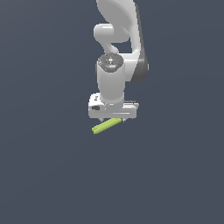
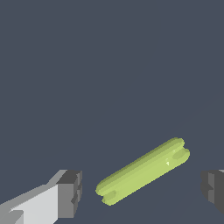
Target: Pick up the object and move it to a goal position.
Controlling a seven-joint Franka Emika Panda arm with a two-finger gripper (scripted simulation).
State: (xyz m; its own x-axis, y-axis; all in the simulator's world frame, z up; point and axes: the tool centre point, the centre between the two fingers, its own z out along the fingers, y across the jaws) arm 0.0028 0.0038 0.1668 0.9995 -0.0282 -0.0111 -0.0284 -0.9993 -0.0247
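Exterior view: Panda arm pointing straight down, gripper [image 1: 113, 119] low over the flat dark floor, the object [image 1: 106, 125] a slim yellow-green rod lying just under it, one end poking out toward the exterior view's left, the other hidden below the hand. Can't tell from here whether the fingertips touch it or the floor. No goal marker visible. Wrist view: the rod [image 2: 143, 171] lies diagonal between the two fingers [image 2: 69, 193], clear gap on each side, no contact. Jaws spread wide, nothing held. Rod sits skewed to the closing line rather than square across it, so my read is the grasp will catch it at an angle; it may rotate a bit as the pads close. Progress: approach and alignment look basically done, hand bracketing the part. Left to do: close on it, lift, carry to goal. Goal location not shown in either view, so can't judge how far the transport is
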